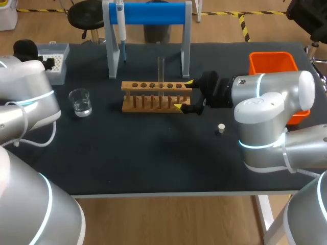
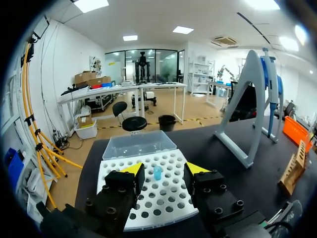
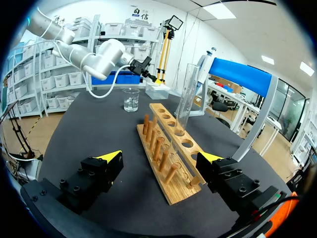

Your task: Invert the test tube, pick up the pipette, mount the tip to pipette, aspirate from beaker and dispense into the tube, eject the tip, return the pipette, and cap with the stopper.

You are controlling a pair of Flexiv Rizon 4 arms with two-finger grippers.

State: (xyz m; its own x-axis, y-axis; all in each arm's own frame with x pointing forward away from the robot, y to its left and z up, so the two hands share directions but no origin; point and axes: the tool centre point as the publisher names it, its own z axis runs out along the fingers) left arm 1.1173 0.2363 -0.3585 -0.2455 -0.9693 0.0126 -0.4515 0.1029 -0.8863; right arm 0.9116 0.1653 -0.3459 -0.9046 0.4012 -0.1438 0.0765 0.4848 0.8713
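Note:
A clear test tube (image 1: 161, 71) (image 3: 185, 99) stands upright in the wooden rack (image 1: 153, 97) (image 3: 168, 148). My right gripper (image 1: 184, 94) (image 3: 160, 157) is open wide at the rack's right end, one finger on each side, touching nothing. The pipette (image 1: 121, 30) (image 2: 270, 94) hangs on the blue stand (image 1: 148, 13). My left gripper (image 2: 165, 169) is open just above the white tip box (image 1: 53, 61) (image 2: 158, 198); a single blue tip (image 2: 157, 172) stands between its fingers, untouched. The beaker (image 1: 80, 102) (image 3: 131, 99) holds water. A small stopper (image 1: 221, 128) lies on the mat.
An orange bin (image 1: 273, 64) sits at the table's back right, behind my right arm. The tip box's clear lid (image 2: 138, 144) lies open beyond the box. The stand's grey legs (image 1: 111, 48) rise behind the rack.

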